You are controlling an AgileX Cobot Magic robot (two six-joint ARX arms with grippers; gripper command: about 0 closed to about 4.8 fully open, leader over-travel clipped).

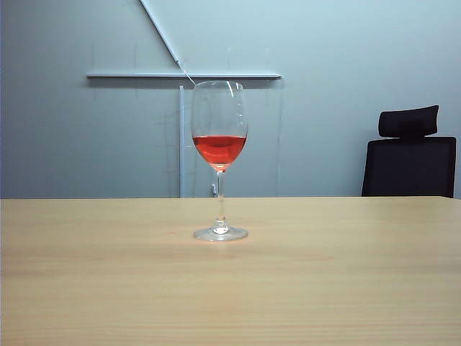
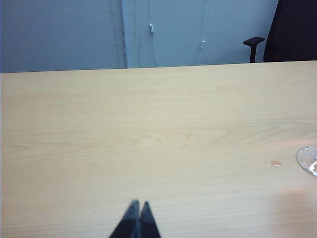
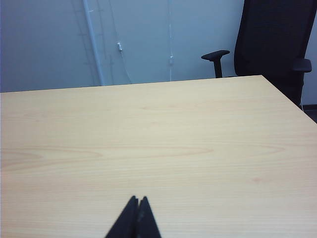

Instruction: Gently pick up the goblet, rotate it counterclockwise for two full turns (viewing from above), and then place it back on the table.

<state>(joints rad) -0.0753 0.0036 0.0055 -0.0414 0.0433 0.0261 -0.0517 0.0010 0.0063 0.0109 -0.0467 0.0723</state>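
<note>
Goblet (image 1: pixel 220 160): one clear wine glass, standing upright on its round foot near the middle of the desk (image 1: pixel 346 288), as we see it in the exterior view. Red liquid fills the lower part of the tulip bowl; the thin stem rises straight from the foot. Nothing touches it.

Desk: wide, light beige, wood-grained surface. In the left wrist view we note only a sliver of the glass foot (image 2: pixel 308 161) at the picture's edge, with a small reddish spot (image 2: pixel 276 163) on the wood just beside it.

Left pincer (image 2: pixel 137 204): we find its two dark tips pressed together, holding nothing, low over bare desk and well apart from the goblet.

Right pincer (image 3: pixel 138 199): likewise pressed together and holding nothing, over bare desk; the goblet does not appear in its wrist view. Neither pincer shows in the exterior view.

Surroundings: a black office chair (image 1: pixel 409 155) stands behind the far edge of the desk on the right of the exterior view, before a pale grey-blue wall (image 1: pixel 72 137).
</note>
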